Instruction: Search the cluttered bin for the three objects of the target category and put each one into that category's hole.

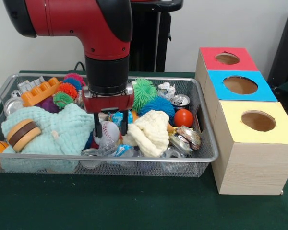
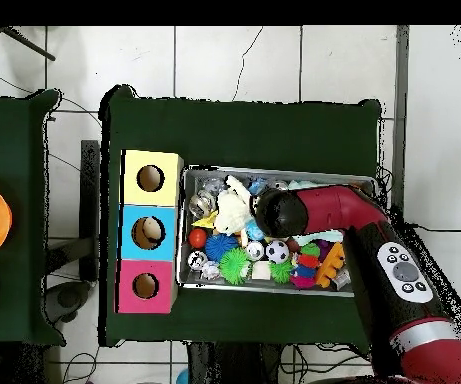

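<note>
My gripper point(image 1: 110, 133) hangs low in the middle of the wire bin point(image 1: 134, 158). It is open, with its two black fingers point(image 1: 97, 127) reaching down on either side of a white baseball point(image 1: 108, 128) with red stitching. I cannot tell whether the pads touch the ball. A red ball point(image 1: 184, 118), a blue spiky ball point(image 1: 158, 105) and a green spiky ball point(image 1: 144, 92) lie to the right of it. In the overhead view the red arm point(image 2: 314, 210) covers the gripper, and a small soccer ball point(image 2: 277, 251) shows beside it.
Three wooden boxes stand right of the bin, each with a round hole: red point(image 1: 227, 58), blue point(image 1: 240, 85), yellow point(image 1: 258, 120). The bin also holds a mint cloth point(image 1: 57, 129), a cream cloth point(image 1: 151, 130), a burger toy point(image 1: 23, 134), an orange toy point(image 1: 38, 92) and cans point(image 1: 180, 100).
</note>
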Robot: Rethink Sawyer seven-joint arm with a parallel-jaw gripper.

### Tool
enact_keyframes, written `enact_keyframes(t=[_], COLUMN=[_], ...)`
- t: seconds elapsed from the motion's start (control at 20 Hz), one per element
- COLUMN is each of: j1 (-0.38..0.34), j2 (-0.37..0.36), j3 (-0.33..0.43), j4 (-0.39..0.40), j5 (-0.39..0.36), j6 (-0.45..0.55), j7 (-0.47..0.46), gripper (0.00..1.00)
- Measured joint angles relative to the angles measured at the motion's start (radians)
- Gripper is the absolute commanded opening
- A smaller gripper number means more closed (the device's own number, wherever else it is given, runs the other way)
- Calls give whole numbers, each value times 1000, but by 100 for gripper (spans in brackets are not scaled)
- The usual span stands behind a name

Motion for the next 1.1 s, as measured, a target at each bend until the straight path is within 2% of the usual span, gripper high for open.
enact_keyframes(t=[0.8, 1.1], j1=[-14, -12], j2=[9, -9], j3=[88, 164], j4=[-6, 1], j5=[-6, -6], j6=[72, 108], j7=[-9, -84], gripper=[100, 100])
